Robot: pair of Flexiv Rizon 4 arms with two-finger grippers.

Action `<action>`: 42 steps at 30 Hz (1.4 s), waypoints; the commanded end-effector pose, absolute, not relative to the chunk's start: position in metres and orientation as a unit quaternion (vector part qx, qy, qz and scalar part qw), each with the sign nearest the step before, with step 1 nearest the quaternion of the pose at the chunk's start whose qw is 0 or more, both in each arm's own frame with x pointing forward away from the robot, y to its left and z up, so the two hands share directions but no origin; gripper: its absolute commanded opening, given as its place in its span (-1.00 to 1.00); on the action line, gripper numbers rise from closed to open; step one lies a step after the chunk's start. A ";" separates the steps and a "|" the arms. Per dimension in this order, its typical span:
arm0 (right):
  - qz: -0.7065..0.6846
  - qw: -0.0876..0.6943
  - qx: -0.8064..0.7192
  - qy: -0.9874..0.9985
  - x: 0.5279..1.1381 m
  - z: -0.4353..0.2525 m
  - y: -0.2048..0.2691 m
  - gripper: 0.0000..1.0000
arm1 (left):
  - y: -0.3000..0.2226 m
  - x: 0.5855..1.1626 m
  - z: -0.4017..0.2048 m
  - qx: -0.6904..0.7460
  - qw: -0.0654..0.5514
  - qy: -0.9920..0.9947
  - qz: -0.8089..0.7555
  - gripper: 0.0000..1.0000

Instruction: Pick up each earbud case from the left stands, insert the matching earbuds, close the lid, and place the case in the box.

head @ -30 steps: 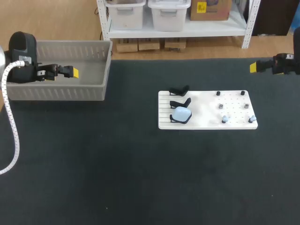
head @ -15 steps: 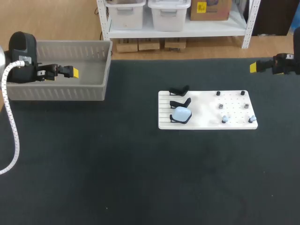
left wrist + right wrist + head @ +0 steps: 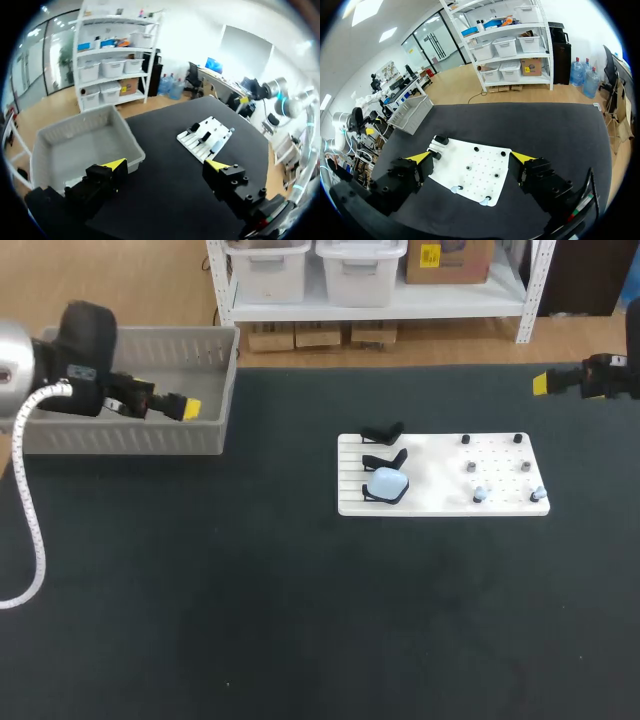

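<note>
A light blue earbud case (image 3: 388,483) sits on the nearest stand at the left end of the white board (image 3: 437,462). The two black stands (image 3: 383,432) behind it are empty. Small earbuds (image 3: 480,496) stand on pegs at the board's right end. My left gripper (image 3: 185,407) hovers open and empty over the right end of the grey box (image 3: 120,440). In the left wrist view the gripper (image 3: 167,165) is open, with the box (image 3: 55,145) below it and the board (image 3: 205,140) ahead. My right gripper (image 3: 545,383) is open at the far right; in its wrist view the gripper (image 3: 471,157) is above the board (image 3: 475,172).
The dark table (image 3: 300,610) stretches wide in front of the board and box. In the right wrist view the grey box (image 3: 412,112) lies far beyond the board.
My left arm has swung to the right, carrying its gripper from the box's middle toward its right end. The right arm and the board have not moved.
</note>
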State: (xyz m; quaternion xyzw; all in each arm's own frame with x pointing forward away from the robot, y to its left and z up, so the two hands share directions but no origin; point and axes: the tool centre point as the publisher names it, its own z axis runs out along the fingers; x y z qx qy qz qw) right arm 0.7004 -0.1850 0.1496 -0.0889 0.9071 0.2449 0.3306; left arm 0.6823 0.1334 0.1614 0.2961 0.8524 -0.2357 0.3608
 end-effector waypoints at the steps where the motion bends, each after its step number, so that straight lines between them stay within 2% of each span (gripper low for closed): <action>1: 0.244 0.331 -0.089 0.907 0.700 0.150 -0.185 1.00 | 0.115 0.689 0.156 0.418 0.384 0.787 -0.243 1.00; 11: 0.244 0.331 -0.089 0.907 0.700 0.150 -0.185 1.00 | 0.063 0.706 0.133 0.526 0.361 0.718 -0.278 1.00; 28: 0.244 0.331 -0.089 0.907 0.700 0.150 -0.185 1.00 | 0.056 0.706 0.129 0.516 0.358 0.724 -0.284 1.00; 34: 0.244 0.331 -0.089 0.907 0.700 0.150 -0.185 1.00 | 0.018 0.686 0.110 0.530 0.391 0.690 -0.300 1.00; 42: 0.244 0.331 -0.089 0.907 0.700 0.150 -0.185 1.00 | -0.013 0.679 0.088 0.550 0.368 0.679 -0.319 1.00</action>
